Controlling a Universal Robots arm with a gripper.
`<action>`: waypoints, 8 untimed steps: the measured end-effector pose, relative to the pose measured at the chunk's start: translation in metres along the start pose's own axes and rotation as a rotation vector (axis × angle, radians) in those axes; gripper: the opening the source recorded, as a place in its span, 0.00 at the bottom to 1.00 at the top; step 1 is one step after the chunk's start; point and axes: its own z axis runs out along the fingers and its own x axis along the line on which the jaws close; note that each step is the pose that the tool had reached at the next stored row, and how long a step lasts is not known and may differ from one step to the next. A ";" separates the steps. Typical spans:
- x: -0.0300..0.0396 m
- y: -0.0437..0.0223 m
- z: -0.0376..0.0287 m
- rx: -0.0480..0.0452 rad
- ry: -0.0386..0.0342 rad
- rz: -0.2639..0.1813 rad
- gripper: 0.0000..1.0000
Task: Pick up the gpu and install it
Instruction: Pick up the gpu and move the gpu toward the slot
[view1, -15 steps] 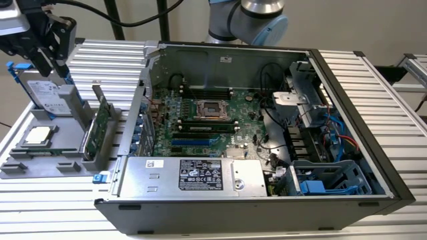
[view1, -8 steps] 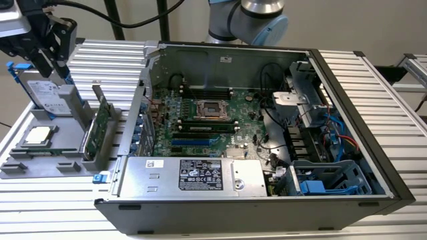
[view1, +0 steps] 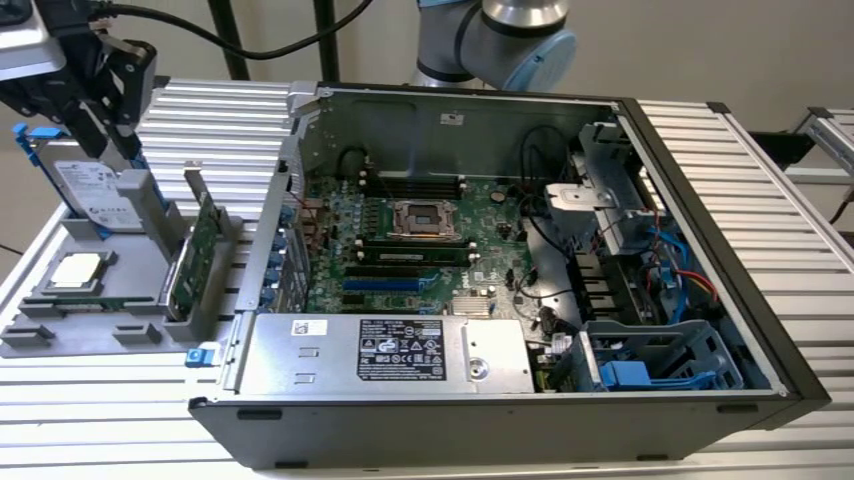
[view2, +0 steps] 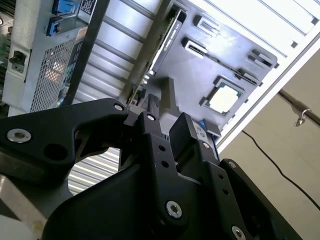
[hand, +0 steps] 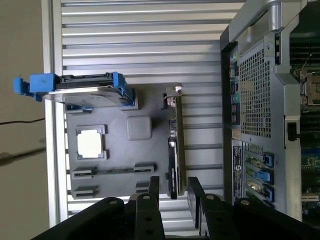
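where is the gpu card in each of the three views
Exterior view: the thin green circuit-board gpu stands on edge in the grey plastic tray, at the exterior view's left, beside the open computer case.
First wrist view: gpu edge-on along the tray side nearest the case.
Second wrist view: gpu edge-on between tray and case.
Shared landmark: the silver square processor chip in the tray.

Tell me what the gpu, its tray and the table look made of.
The gpu: a green circuit board, probably fibreglass laminate, with a silvery bare-metal bracket at one end. The tray: matte grey with moulded-looking blocks and slots, so likely plastic, possibly printed. The table: pale ribbed slats with a dull silver sheen, probably extruded aluminium.
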 end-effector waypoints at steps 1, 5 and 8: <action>-0.0001 0.0000 0.0002 0.0000 0.0000 0.000 1.00; -0.0003 -0.0001 0.0012 0.0000 -0.0001 0.000 1.00; -0.0009 -0.0001 0.0020 -0.0002 -0.0002 0.000 1.00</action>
